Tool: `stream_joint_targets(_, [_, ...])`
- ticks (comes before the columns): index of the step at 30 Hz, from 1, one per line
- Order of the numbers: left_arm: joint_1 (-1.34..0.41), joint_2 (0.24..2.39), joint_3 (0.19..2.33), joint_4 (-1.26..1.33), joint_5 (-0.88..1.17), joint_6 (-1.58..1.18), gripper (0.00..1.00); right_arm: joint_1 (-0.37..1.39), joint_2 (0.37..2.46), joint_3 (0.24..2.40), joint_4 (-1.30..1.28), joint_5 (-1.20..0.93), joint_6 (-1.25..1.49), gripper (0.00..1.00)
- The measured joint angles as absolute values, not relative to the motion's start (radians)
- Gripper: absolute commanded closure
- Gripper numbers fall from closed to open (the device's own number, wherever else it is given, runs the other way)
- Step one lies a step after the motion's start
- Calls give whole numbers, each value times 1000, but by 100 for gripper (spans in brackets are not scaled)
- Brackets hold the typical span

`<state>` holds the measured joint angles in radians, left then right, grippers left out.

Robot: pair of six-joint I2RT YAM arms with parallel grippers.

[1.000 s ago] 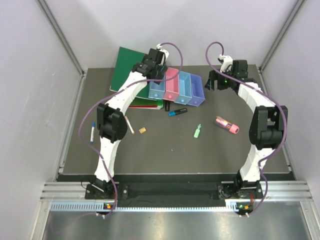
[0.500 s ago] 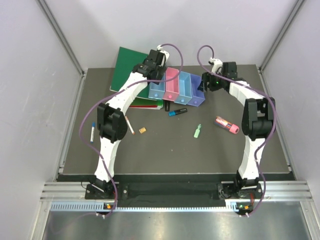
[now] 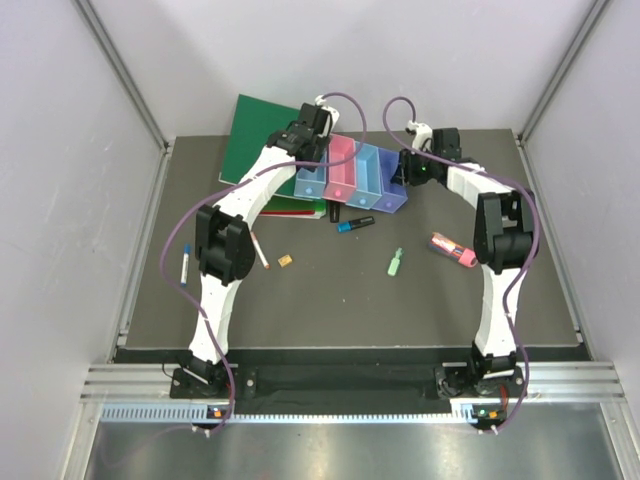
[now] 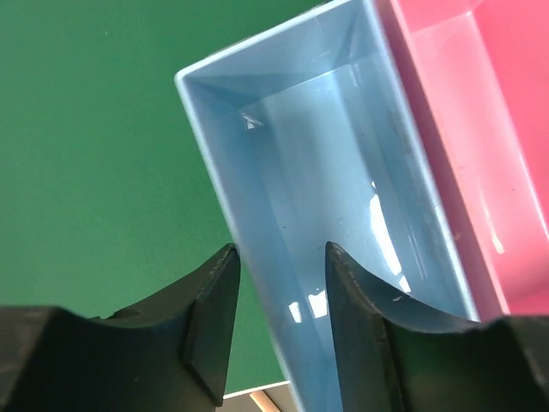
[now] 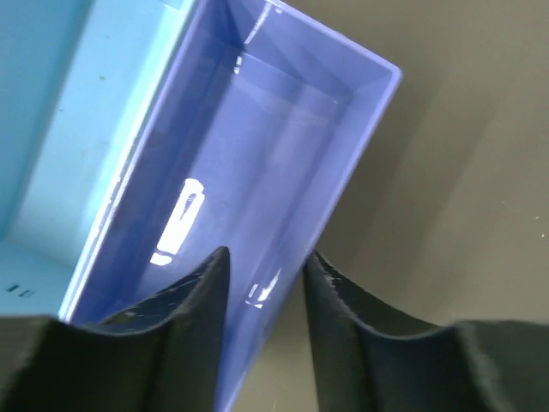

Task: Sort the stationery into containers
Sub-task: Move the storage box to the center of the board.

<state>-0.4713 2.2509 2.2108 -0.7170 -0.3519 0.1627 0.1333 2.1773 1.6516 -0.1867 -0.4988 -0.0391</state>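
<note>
The containers are a joined row: light blue bin (image 3: 312, 180), pink bin (image 3: 342, 172), light blue bin (image 3: 368, 176), purple bin (image 3: 393, 188). My left gripper (image 3: 306, 156) (image 4: 279, 249) stands open, half narrowed, astride the left wall of the end blue bin (image 4: 300, 189). Astride the outer wall of the purple bin (image 5: 249, 163) is my right gripper (image 3: 408, 172) (image 5: 264, 253), also open and narrowed. The stationery lies loose on the table: white pen (image 3: 186, 265), pinkish stick (image 3: 259, 249), orange piece (image 3: 285, 260), black-blue marker (image 3: 355, 224), green piece (image 3: 396, 261), pink-red tube (image 3: 453, 250).
Large green binders (image 3: 258, 140) lie at the back left, partly under the bin row. A small black item (image 3: 335, 212) lies just in front of the bins. Grey walls enclose the dark table (image 3: 330, 300) on three sides.
My right gripper has swung left from beside the row onto the purple bin's wall. Both grippers' jaws have narrowed. The left arm has stayed at the blue bin.
</note>
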Motion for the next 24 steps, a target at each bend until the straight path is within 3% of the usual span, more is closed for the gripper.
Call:
stream_joint_targets(3, [-471, 2251, 2208, -716, -352, 163, 59, 133, 2188, 1658, -181, -495, -32, 83])
stream_joint_targets(5, [-471, 2251, 2208, -714, -353, 162, 63, 133, 2188, 1659, -183, -490, -28, 85])
stream_joint_targets(10, [-470, 2251, 2208, -701, -365, 167, 88, 134, 2188, 1665, -187, -463, -15, 86])
stream_joint_targets(14, [-469, 2251, 2208, -681, -380, 147, 99, 138, 2188, 1666, -194, -447, -15, 88])
stream_joint_targets(24, [-474, 2251, 2208, -673, -390, 144, 100, 165, 2188, 1702, -257, -362, -57, 92])
